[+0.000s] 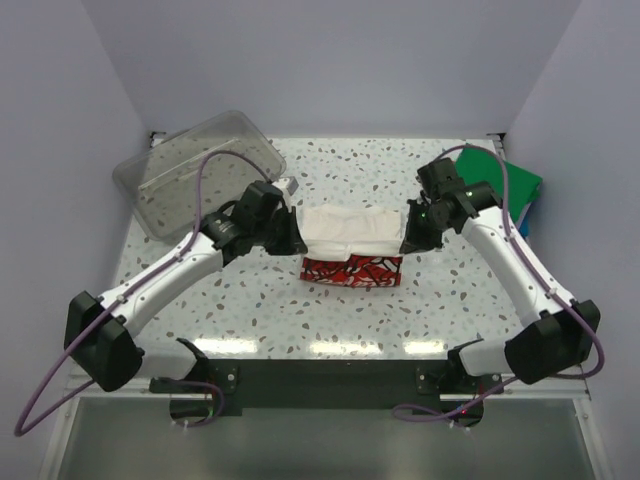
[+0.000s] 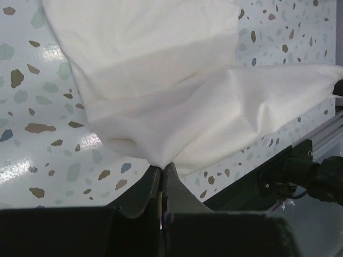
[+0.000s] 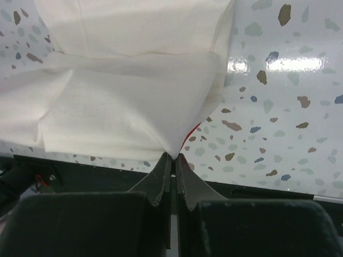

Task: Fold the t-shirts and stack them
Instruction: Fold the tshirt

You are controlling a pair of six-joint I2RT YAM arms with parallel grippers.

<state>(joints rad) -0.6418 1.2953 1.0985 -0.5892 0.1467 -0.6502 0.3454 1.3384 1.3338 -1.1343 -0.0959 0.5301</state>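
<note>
Two end effectors are engaged on one garment: the left end effector (image 2: 162,167) is closed on a pinch of cloth at the left edge of the cream-white t-shirt (image 1: 348,228), and the right end effector (image 3: 173,156) is closed on a pinch at its right edge. The shirt is located at the middle of the tabletop (image 1: 300,320), partly folded, with its long axis running left to right between the two grips. A red-and-white printed band is exposed along its near side. One grip is thus placed at each end of that axis, and neither end effector is appreciably nearer to the cloth than the other. The folded green t-shirt (image 1: 520,180) lies at the far right corner, well apart from the held shirt. It is judged that the coming move depends on both ends being carried together, square to the long axis, so that the fold is laid evenly.
</note>
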